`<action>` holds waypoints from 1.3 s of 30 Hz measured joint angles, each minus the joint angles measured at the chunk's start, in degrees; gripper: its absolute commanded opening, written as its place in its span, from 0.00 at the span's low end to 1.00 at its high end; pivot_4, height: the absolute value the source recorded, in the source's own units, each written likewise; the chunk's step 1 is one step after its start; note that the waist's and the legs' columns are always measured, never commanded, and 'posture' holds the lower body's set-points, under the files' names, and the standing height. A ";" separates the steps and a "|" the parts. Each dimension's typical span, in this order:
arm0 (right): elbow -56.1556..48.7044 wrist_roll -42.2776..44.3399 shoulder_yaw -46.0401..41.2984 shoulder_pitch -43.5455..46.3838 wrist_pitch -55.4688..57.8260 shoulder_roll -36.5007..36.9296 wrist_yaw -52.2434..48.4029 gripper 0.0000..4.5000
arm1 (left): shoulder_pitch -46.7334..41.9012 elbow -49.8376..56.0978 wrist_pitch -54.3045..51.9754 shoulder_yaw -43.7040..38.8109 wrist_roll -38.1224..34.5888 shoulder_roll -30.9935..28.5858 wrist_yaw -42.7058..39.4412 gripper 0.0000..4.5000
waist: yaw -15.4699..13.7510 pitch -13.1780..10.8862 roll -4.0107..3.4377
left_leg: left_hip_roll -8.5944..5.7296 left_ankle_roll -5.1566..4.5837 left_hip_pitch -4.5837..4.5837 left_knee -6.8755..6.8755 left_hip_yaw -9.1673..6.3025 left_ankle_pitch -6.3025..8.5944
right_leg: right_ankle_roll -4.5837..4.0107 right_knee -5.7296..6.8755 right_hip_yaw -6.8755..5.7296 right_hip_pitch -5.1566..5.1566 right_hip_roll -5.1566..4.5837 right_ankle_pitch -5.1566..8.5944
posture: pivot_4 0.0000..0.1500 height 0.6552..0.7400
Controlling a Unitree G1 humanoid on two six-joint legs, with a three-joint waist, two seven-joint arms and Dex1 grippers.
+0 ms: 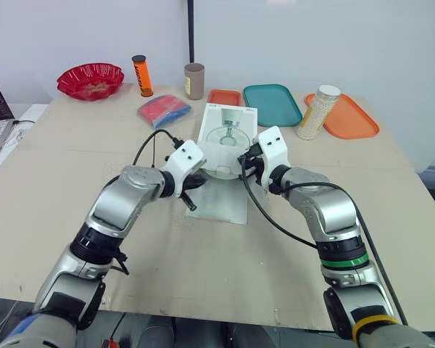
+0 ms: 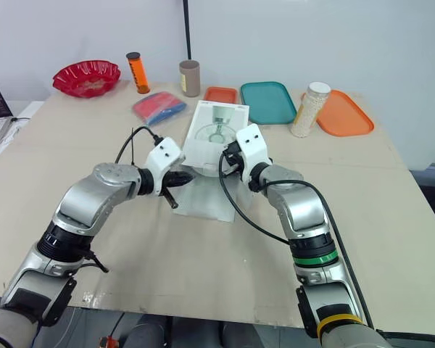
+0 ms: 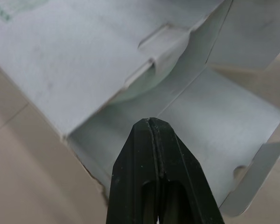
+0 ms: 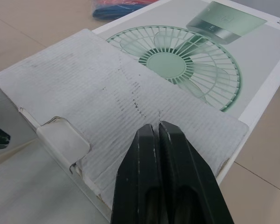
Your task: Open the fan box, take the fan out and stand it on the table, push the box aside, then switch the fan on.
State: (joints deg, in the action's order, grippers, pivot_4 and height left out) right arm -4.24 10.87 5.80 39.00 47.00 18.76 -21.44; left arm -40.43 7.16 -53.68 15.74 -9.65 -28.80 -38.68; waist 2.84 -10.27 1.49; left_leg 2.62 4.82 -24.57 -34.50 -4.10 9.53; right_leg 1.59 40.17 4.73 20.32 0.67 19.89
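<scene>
Two grippers work at the near end of the fan box (image 1: pixel 228 130), which lies flat at the middle of the table (image 1: pixel 203 268) with its printed fan picture facing up. That near end is open, and a long grey flap (image 1: pixel 221 204) lies out on the table toward 6 o'clock. The left gripper (image 3: pixel 151 123) is at the box's 7 o'clock corner, beside the edge of that flap. Its jaws are pressed together on nothing and point into the open mouth, where a pale green rounded shape (image 3: pixel 135 91) shows inside, probably the fan. The right gripper (image 4: pixel 154 127) is at about 5 o'clock of the box. Its jaws are likewise together and empty, with the tips over the grey inner side of a raised flap that has a tuck tab; whether they touch it I cannot tell. Around the box, a blue and red packet (image 1: pixel 164 110) lies at 10 o'clock, a brown cup (image 1: pixel 194 81) at 11, and a small orange tray (image 1: pixel 224 97) at 12. A teal tray (image 1: pixel 272 104) sits at 1 and a white-capped jar (image 1: pixel 317 112) at 2.
</scene>
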 measured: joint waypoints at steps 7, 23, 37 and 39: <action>0.29 -1.44 0.92 -0.42 -1.77 0.81 -1.08 0.04 | 0.72 -2.45 2.29 -1.36 0.87 -3.88 -0.26 0.00 | -0.23 0.01 0.02 | -0.03 0.00 -0.01 -0.02 -0.01 0.00 | 0.00 -0.01 -0.03 -0.02 -0.04 0.00 | 1.00 1.00; 0.02 -4.33 2.75 -0.85 -3.51 1.65 -2.43 0.04 | -7.40 -25.53 16.31 -3.35 4.76 10.13 7.08 0.00 | -0.24 0.04 0.07 | -0.05 0.00 -0.01 -0.05 -0.03 0.00 | -0.01 0.01 -0.07 -0.04 -0.04 0.00 | 1.00 1.00; 0.10 -5.02 2.78 -0.89 -3.89 1.30 -3.05 0.04 | -6.80 -24.91 17.15 -5.53 5.81 7.42 3.46 0.00 | -0.18 0.04 0.07 | -0.03 0.01 -0.01 -0.04 -0.03 -0.01 | 0.00 0.01 -0.07 -0.05 -0.03 0.00 | 1.00 1.00; 0.08 -5.02 2.73 -0.93 -3.88 1.21 -3.05 0.04 | -5.20 -21.43 14.09 -7.34 4.43 6.90 3.52 0.00 | -0.12 0.04 0.07 | 0.00 0.01 0.00 -0.04 -0.04 -0.01 | 0.00 0.02 -0.07 -0.05 -0.02 0.00 | 1.00 1.00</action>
State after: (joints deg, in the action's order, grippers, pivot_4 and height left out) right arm -4.16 5.85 8.53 38.07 43.12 19.97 -24.49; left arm -45.63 -14.27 -39.60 8.40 -5.22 -21.90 -35.16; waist 2.72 -10.23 1.56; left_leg 2.62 4.83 -24.57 -34.53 -4.13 9.53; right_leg 1.59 40.19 4.66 20.27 0.65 19.89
